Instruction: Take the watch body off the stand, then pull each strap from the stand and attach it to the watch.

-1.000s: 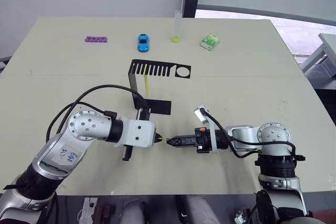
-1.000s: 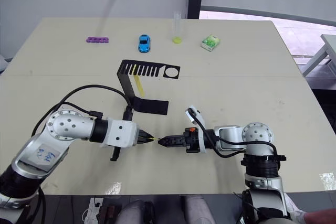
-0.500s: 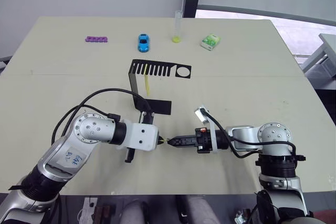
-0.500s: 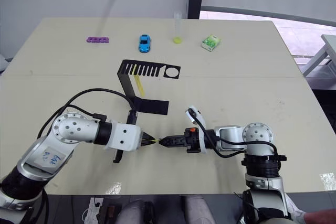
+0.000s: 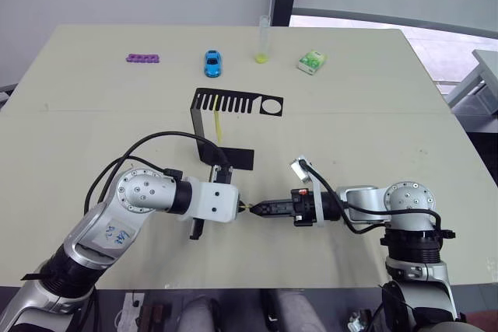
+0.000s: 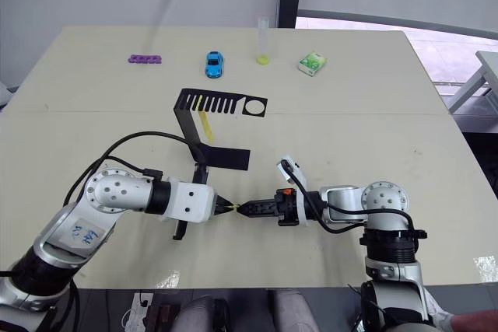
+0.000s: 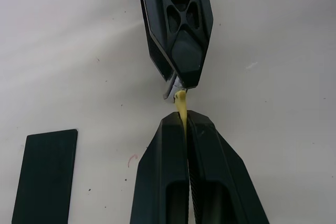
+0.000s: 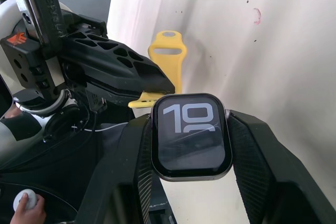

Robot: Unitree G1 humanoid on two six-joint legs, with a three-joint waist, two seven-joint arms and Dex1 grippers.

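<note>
From the head camera, the two grippers meet tip to tip low over the table, in front of the stand (image 5: 226, 114) — a second yellow strap (image 5: 219, 127) hangs from its slotted top plate. In the left wrist view, the left gripper (image 7: 185, 124) is pressed together on a yellow strap (image 7: 181, 107), whose end seems to touch the watch body's edge. In the right wrist view, the right gripper (image 8: 190, 124) pinches the watch body (image 8: 191, 136) — screen up, digits lit.
</note>
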